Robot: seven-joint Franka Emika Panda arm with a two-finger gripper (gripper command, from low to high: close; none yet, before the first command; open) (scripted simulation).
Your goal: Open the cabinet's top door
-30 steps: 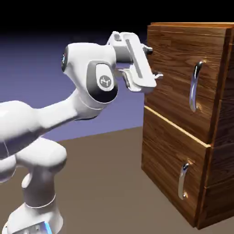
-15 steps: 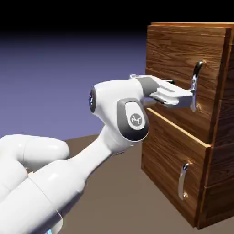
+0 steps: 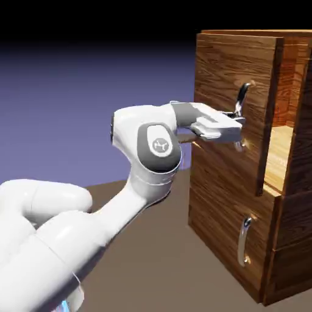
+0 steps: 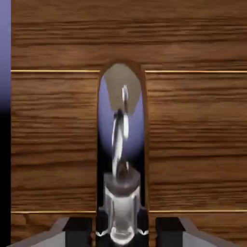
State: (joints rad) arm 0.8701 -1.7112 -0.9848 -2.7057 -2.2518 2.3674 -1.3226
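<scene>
Wood-grain brown cabinet (image 3: 231, 201) stands on the counter (image 3: 152, 256), its tall top door (image 3: 234, 103) ajar.
White robot arm's end effector (image 3: 239, 130) is clamped tight on the door's long curved silver bar handle (image 3: 242, 103), reaching level from the cabinet's front; beside the door's free edge a lighter wooden interior (image 3: 277, 158) shows. Below the top door, the shorter panel (image 3: 228, 231) with its small silver handle (image 3: 244, 239) sits flush.

hidden: hand (image 3: 239, 127) covers your view of the long handle's (image 3: 242, 100) middle | cut off: cabinet (image 3: 225, 201) at right edge | cut off: arm (image 3: 73, 225) at lower left
</scene>
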